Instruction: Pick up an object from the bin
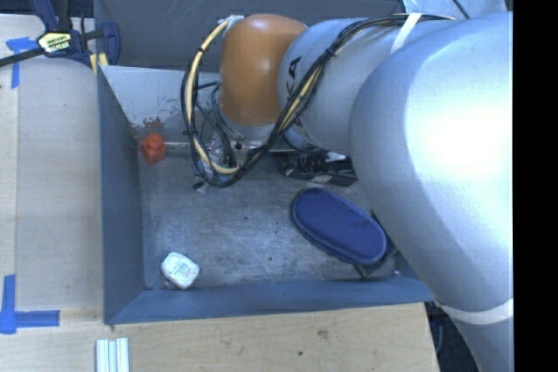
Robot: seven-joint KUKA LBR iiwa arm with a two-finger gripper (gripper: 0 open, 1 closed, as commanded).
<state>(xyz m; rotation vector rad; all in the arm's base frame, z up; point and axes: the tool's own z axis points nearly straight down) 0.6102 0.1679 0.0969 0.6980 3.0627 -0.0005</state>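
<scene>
While inside bin [120, 205]: pouch [340, 226], wad [180, 270].

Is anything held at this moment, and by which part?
Cannot be told: the arm's orange cover and cables hide the spot beneath the wrist.

The arm [366, 91] hangs low in the bin [118, 213] beside a blue oval pouch [338, 225].

The bin floor [235, 231] is open across the centre and lower middle. Obstacles: a white crumpled object [180, 270] in the lower-left corner, a red-orange piece [153, 148] by the left wall, a blue oval pad [338, 226] at lower right. The arm [418, 126] and its cables [202, 126] cover the upper right part.
</scene>
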